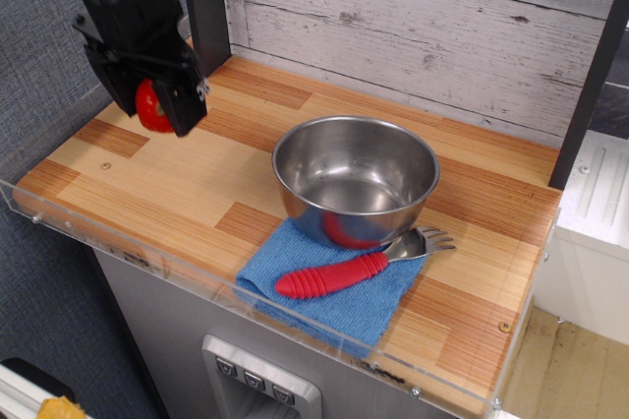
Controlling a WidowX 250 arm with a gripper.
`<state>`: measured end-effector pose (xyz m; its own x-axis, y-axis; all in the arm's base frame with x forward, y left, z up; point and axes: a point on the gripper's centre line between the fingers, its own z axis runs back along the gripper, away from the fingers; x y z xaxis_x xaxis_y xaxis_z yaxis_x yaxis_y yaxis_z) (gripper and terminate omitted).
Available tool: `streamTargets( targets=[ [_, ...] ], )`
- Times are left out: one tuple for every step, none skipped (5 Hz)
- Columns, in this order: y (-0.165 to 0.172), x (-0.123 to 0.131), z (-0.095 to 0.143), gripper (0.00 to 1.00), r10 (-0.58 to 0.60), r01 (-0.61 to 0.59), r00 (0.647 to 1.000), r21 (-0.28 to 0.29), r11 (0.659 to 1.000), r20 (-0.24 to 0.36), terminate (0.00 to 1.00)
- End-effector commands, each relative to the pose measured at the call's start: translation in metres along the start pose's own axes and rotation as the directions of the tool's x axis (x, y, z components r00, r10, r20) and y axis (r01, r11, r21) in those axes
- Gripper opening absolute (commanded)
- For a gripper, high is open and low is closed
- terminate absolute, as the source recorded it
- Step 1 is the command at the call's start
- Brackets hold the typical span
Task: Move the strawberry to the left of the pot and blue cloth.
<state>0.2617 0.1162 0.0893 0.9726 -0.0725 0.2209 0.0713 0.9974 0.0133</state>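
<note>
My black gripper (pixel 157 109) hangs over the left part of the wooden counter, shut on the red strawberry (pixel 150 107), which shows between its fingers a little above the surface. The steel pot (pixel 355 176) stands right of centre, its front edge resting on the blue cloth (pixel 334 286) near the front edge. The gripper is well to the left of both the pot and the cloth.
A red-handled spork (pixel 339 271) lies on the cloth in front of the pot. A clear acrylic rim (pixel 147 252) runs along the counter's front and left edges. A plank wall (pixel 413 26) stands behind, and a dark post (pixel 590 75) at the right.
</note>
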Motion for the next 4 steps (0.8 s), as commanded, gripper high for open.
streamTargets(
  targets=[
    [0.006,0.007,-0.028,0.0,-0.037,0.038,0.999,0.054,0.998,-0.031,0.0],
    [0.006,0.006,-0.042,0.0,-0.048,0.052,0.997,0.057,0.997,-0.064,0.0],
    [0.003,0.006,-0.054,0.0,-0.063,0.067,0.994,0.051,0.996,-0.084,0.0],
    [0.003,0.006,-0.053,0.0,-0.053,0.057,0.996,0.051,0.997,-0.077,0.0]
  ],
)
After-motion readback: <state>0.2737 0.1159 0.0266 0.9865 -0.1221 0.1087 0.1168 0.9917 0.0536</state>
